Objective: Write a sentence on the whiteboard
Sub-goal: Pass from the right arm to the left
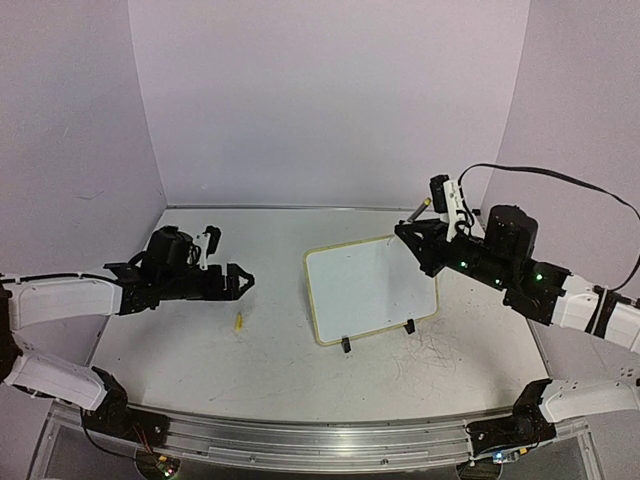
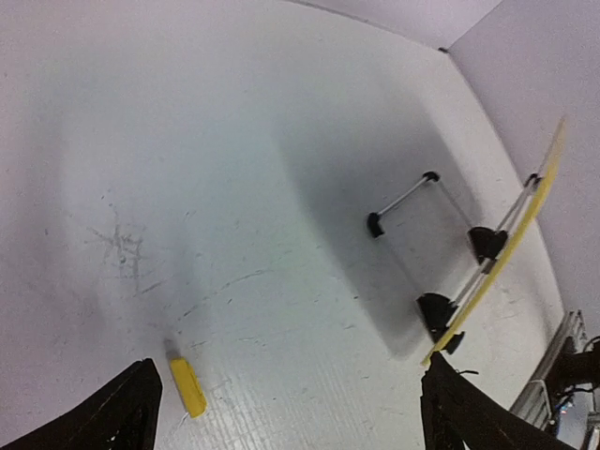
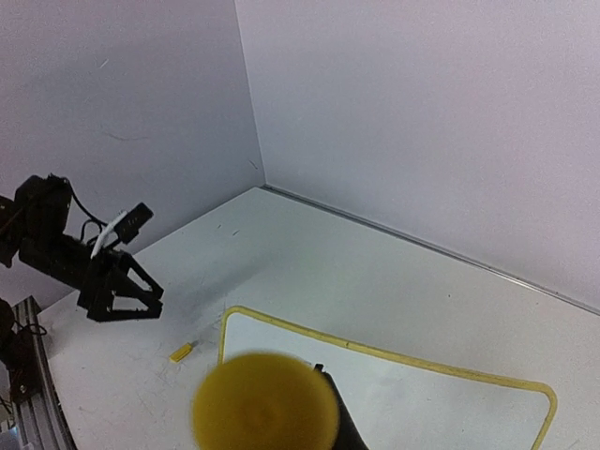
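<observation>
The left pincer (image 1: 246,285) gaped beside the cap (image 1: 239,322); the right pincer (image 1: 412,235), clamping the marker (image 1: 420,209), likely needed lowering onto the blank whiteboard (image 1: 370,290).

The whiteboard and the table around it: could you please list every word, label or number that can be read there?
None can be read.
The whiteboard shows a blank face in the top and right wrist views.
The grey marks on the table are scuffs and scribbles, not letters.

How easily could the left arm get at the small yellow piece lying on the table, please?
Probably yes, easily: the left gripper is open close by the yellow piece, and nothing lies between them on the table.
</observation>
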Motion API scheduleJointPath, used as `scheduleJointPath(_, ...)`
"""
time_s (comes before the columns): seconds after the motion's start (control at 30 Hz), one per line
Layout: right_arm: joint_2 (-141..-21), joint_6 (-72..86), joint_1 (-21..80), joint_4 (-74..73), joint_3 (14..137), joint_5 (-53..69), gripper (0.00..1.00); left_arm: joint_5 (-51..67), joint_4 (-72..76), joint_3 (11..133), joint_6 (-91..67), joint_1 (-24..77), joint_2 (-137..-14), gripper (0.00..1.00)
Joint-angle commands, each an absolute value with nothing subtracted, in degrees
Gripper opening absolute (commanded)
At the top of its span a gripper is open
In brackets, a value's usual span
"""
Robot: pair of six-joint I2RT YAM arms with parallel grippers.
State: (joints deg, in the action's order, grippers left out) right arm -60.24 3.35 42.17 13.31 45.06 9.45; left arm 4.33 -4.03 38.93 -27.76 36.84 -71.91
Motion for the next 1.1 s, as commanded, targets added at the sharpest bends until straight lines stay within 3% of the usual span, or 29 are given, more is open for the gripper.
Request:
scheduleJointPath(0.0, -61.1, 1.2, 42.6, 18.3, 42.1, 13.5, 0.00, 24.9, 15.2, 33.1, -25.3, 33.7, -66.8, 0.98)
scheduleJointPath(0.13, -63.4, 1.0, 43.7, 21.2, 41.5, 14.1, 0.00, 28.3, 31.3, 27.6, -29.5, 33.7, -65.3, 0.96)
scheduleJointPath(0.23, -66.7, 0.5, 45.7, 21.5, 43.3, 12.1, 0.00, 29.9, 41.3, 26.2, -33.9, 34.1, -69.4, 0.89)
scheduleJointPath(0.4, -72.9, -3.3, 48.7, 24.5, 46.1, 10.8, 0.00, 30.4, 51.8, 28.5, -36.1, 36.7, -78.6, 0.85)
scheduleJointPath(0.7, -81.8, -6.6, 51.8, 33.6, 47.9, 9.8, 0.00, 34.8, 62.0, 37.1, -39.1, 38.0, -95.4, 0.73)
scheduleJointPath(0.87, -83.9, -10.9, 53.7, 43.0, 44.9, 8.1, 0.00, 36.5, 62.4, 40.7, -39.0, 38.2, -100.4, 0.57)
scheduleJointPath(1.07, -87.9, -13.9, 54.2, 48.7, 44.7, 6.2, 0.00, 38.3, 62.5, 43.8, -39.6, 38.1, -105.0, 0.51)
